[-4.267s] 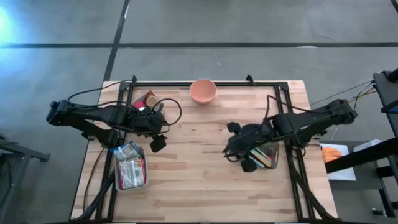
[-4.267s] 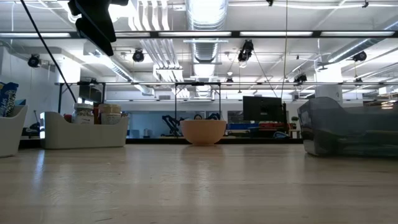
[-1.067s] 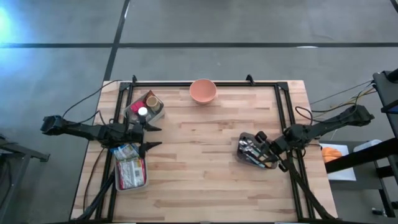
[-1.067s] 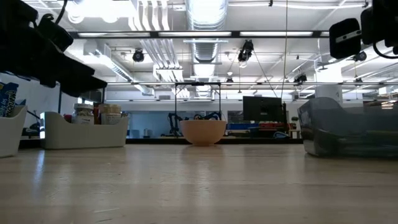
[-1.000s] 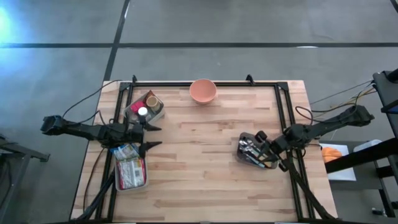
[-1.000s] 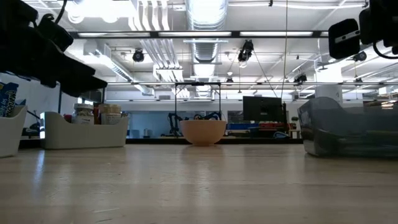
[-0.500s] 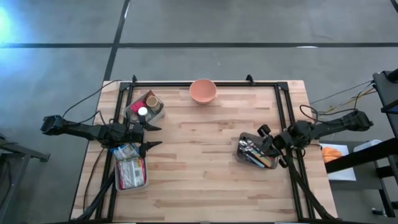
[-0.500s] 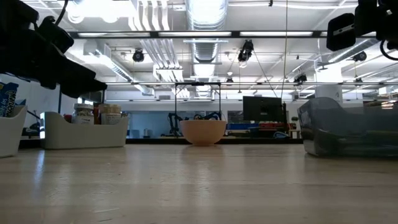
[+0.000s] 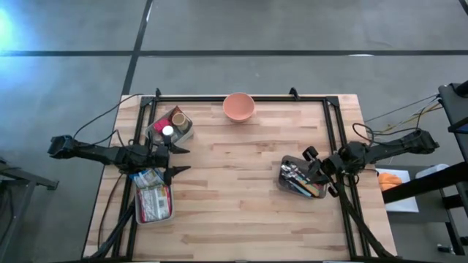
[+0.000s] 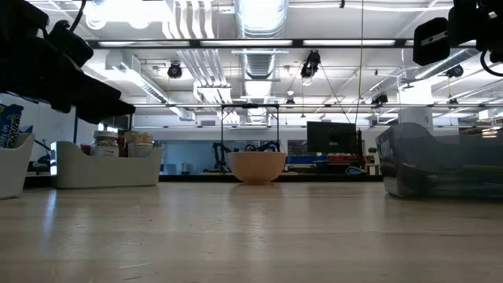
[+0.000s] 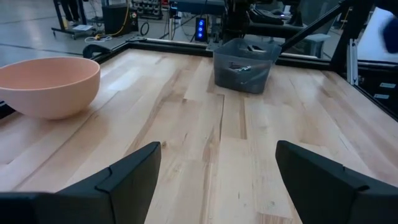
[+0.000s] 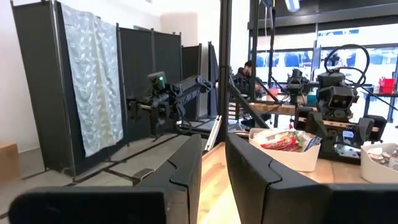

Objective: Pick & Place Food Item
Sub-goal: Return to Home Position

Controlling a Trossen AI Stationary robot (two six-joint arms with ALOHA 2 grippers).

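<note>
Now left gripper [image 9: 186, 159] gapes; right gripper [image 9: 313, 166] overhangs black bin [image 9: 285, 177].

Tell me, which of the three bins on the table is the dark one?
The bin on the right side, holding utensils, is dark. The jar bin and the packet bin on the left are both pale.

Pale planked wood table [image 9: 241, 190], smooth matt pink bowl [image 9: 238, 107], translucent grey plastic bin [image 11: 242, 64].
</note>
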